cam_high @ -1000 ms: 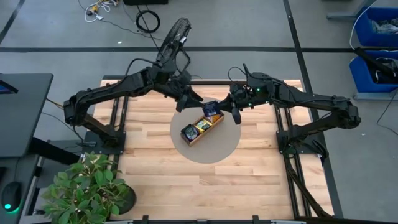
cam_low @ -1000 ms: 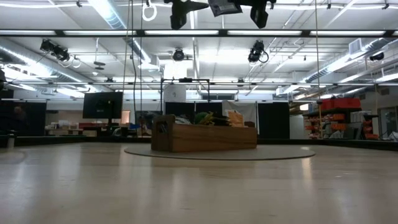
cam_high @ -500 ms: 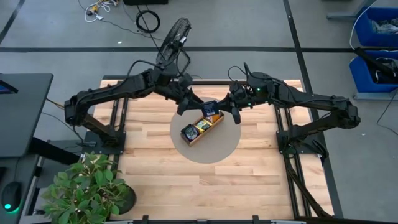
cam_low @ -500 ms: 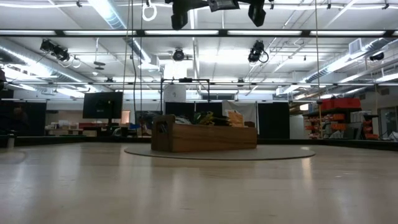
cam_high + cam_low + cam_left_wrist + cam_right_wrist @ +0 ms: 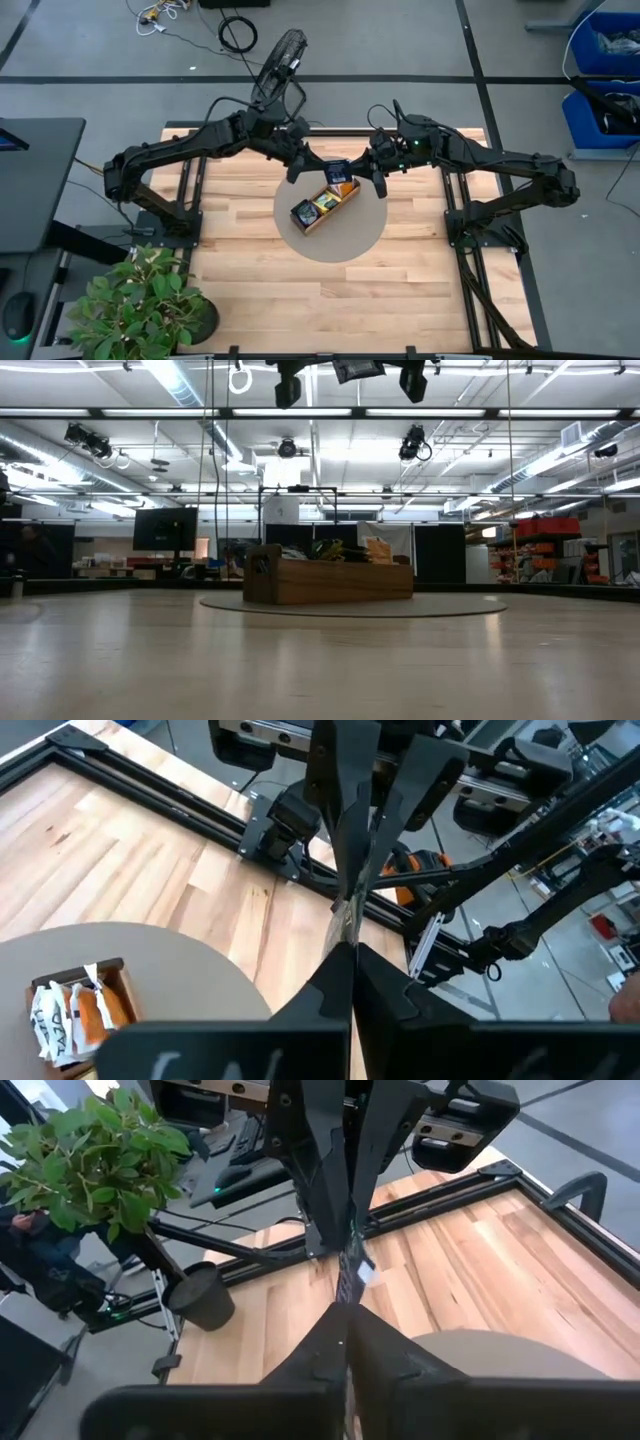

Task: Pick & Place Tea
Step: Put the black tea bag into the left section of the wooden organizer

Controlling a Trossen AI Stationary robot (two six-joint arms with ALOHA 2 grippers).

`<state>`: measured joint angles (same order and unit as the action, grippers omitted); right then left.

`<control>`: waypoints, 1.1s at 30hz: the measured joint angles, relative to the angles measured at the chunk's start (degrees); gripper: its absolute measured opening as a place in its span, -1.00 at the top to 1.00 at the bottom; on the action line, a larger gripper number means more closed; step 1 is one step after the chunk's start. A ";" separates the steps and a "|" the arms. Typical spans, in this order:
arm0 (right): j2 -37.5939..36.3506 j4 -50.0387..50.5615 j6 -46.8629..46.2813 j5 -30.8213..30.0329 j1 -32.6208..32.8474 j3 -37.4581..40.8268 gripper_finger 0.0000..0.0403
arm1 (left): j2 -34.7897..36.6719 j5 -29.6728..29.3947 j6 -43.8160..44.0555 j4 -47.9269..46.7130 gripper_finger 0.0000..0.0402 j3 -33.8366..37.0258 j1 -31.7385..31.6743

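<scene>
Left gripper (image 5: 318, 168): up above the tray, pinching one edge of the dark navy square tea packet (image 5: 337, 172).
Tea packet: in the air, held between both grippers.
Right gripper (image 5: 357, 172): pinching the other edge.
Brown wooden tray (image 5: 326, 205): under them on the round grey mat (image 5: 362, 233), with more packets inside.

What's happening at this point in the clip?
Both arms meet above the wooden tray on the round mat. The left gripper and the right gripper are both shut on one dark navy tea packet, held in the air between them. Other packets sit in the tray's compartments.
</scene>
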<state>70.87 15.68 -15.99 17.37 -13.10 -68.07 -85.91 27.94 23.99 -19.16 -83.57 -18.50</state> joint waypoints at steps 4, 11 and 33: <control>-0.86 0.58 0.55 -2.37 0.00 0.00 0.81 | 0.25 -3.08 0.88 0.17 0.99 0.01 0.24; -4.93 3.67 2.74 -7.48 -0.77 0.00 0.42 | 2.64 -13.05 -2.11 -0.12 0.99 0.01 3.14; -14.45 13.95 4.72 -25.53 -3.50 0.00 -0.29 | 7.92 -36.88 9.24 4.87 1.00 16.79 14.64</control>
<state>56.42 29.63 -11.27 -8.16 -16.60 -68.07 -77.99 -8.93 33.24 -14.29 -66.78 -3.86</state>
